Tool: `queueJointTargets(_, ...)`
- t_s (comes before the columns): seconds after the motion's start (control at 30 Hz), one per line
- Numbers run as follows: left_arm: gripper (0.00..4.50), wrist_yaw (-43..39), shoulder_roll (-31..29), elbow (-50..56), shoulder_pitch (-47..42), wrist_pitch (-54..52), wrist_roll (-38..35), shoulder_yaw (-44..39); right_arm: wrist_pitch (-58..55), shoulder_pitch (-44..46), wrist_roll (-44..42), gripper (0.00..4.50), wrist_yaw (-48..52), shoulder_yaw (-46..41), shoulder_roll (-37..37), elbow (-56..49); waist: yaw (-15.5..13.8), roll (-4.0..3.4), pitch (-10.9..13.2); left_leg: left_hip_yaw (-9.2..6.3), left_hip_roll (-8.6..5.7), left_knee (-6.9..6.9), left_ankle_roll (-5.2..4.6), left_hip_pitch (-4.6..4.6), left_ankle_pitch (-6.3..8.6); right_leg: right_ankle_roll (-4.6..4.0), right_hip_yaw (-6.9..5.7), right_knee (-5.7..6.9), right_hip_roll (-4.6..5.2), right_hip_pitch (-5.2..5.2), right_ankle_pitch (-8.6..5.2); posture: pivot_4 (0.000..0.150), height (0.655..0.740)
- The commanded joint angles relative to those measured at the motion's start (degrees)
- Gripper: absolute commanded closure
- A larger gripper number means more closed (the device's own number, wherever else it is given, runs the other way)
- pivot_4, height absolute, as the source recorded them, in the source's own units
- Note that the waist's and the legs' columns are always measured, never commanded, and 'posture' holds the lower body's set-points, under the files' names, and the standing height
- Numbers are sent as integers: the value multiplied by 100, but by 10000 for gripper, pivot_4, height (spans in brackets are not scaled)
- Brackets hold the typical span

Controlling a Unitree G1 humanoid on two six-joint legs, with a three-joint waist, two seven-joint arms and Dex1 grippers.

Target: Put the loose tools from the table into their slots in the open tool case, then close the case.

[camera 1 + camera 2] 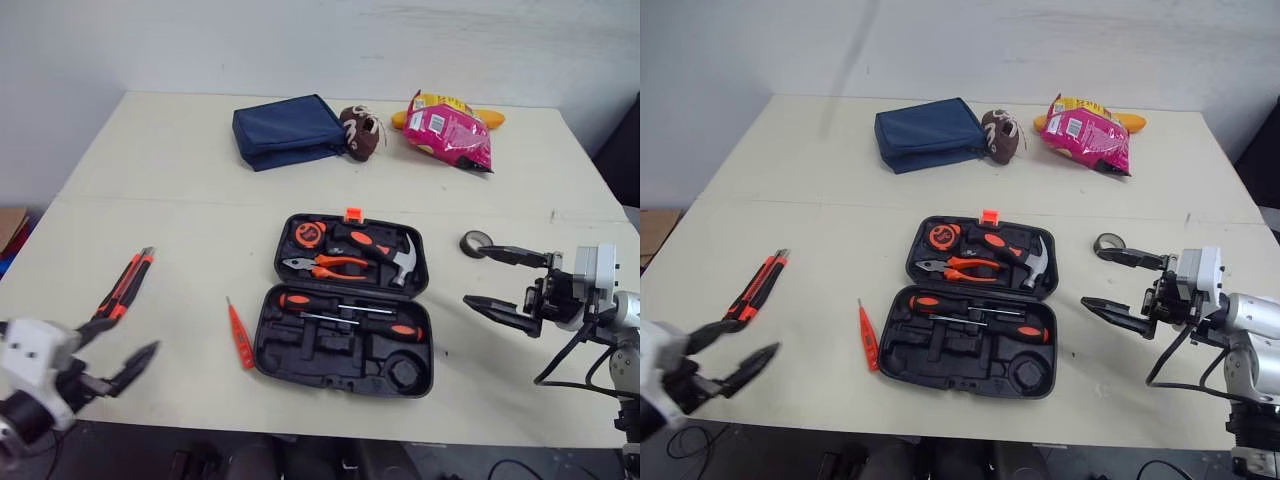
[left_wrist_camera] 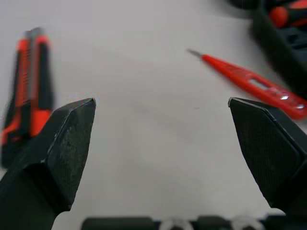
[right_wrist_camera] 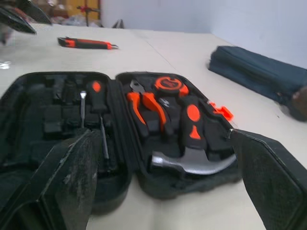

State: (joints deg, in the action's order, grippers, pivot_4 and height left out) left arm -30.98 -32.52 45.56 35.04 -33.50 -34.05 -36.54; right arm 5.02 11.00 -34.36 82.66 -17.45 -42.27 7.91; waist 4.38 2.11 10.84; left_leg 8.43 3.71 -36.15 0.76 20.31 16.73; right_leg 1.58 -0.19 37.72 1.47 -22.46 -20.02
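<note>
Nearest, at the near left corner of the surface (image 1: pixel 180 200), the left claw (image 1: pixel 138 332) is held spread wide, with nothing between its fingers. The right claw (image 1: pixel 472 275) is likewise spread and empty near the right edge, just beside a small dark ring (image 1: pixel 474 243).

The open tool case (image 1: pixel 300 350) is laid flat in the middle, toward the near edge. An orange tester screwdriver (image 1: pixel 240 335) is seen close beside its left side but apart from it, and a utility knife (image 1: pixel 128 282) is seen toward the left edge.

In the left wrist view, both loose tools are framed between the fingers' textured pads (image 2: pixel 67 139). In the right wrist view, the case is seen low from its side: the hammer (image 3: pixel 192 160), pliers (image 3: pixel 146 108) and tape measure (image 3: pixel 169 84) are seated in the lid half, and empty moulded slots can be made out in the other half.
</note>
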Motion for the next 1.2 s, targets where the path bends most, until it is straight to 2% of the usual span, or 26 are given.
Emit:
queueJointTargets(0.03,0,491,262,682,52,-32,361,848,389,53,-49,819,277,50,151,-9,-2,0,0,0,-1,-1,-1,-2,0,1,3,0,-1,2,1,1500,7400)
queueJointTargets(0.2,0,646,217,821,171,-2,1014,1757,542,74,-46,819,343,101,289,111,26,-2,1,0,-3,-4,-6,-7,-7,2,12,3,-6,2,2,1500,7400)
queueJointTargets(0.27,0,590,-4,828,210,47,1388,2166,560,80,-29,819,305,119,303,96,27,-2,1,0,-3,-4,-8,-7,-8,2,13,3,-6,3,2,1500,7400)
queueJointTargets(0.6,0,1122,84,277,-407,-172,2286,3193,237,115,-12,819,-48,268,344,-211,-11,-3,1,-1,-5,-4,-12,-6,-9,3,15,2,-4,3,3,1500,7400)
queueJointTargets(0.8,0,1179,197,5,-567,-130,2379,3141,49,72,-33,819,-310,324,357,-552,-20,-5,0,-1,-4,-3,-14,-5,-8,3,13,3,-3,2,4,1500,7400)
queueJointTargets(0.97,0,1388,616,-164,-674,-232,2162,2541,-201,105,-33,819,-570,372,349,-915,-18,-5,0,-2,-4,-3,-17,-6,-13,5,13,4,-3,3,5,1500,7400)
queueJointTargets(1.2,0,1217,666,-135,-592,-272,2049,2225,-409,38,-38,819,-733,359,346,-1126,-17,-4,0,-2,-4,-1,-15,-3,-11,5,12,3,-3,1,5,1500,7400)
